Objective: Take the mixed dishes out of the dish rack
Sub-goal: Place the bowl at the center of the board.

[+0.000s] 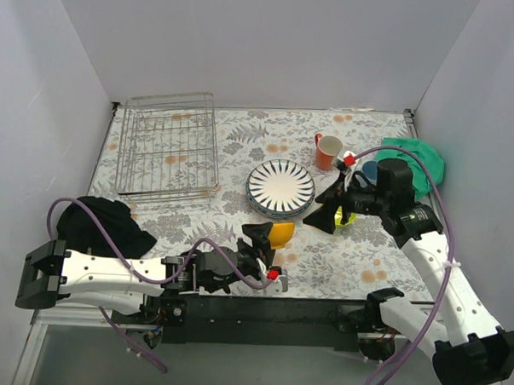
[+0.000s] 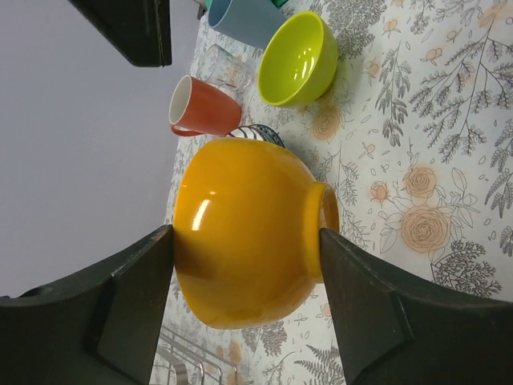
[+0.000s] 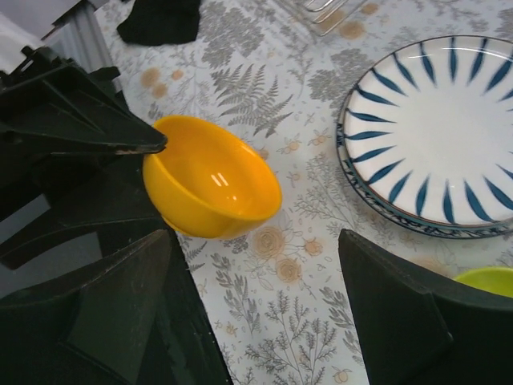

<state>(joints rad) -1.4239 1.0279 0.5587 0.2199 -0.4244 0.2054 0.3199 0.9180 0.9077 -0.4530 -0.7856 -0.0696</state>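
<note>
My left gripper (image 2: 247,241) is shut on the orange-yellow bowl (image 2: 240,241), one finger against its rim and one on its base, holding it tipped on its side near the table's front edge (image 1: 280,234). The right wrist view shows the same bowl (image 3: 212,176) pinched by the left gripper's fingers (image 3: 80,120). My right gripper (image 3: 256,257) is open with nothing in it, hovering over the lime-green bowl (image 1: 345,218). The dish rack (image 1: 168,148) stands at the far left with nothing in it. A striped plate (image 1: 280,187) tops a stack at the table's middle.
An orange mug (image 1: 329,151), a light-blue cup (image 1: 370,172) and a small clear glass (image 2: 216,64) stand at the back right beside a green cloth (image 1: 420,161). A black cloth (image 1: 102,224) lies at the front left.
</note>
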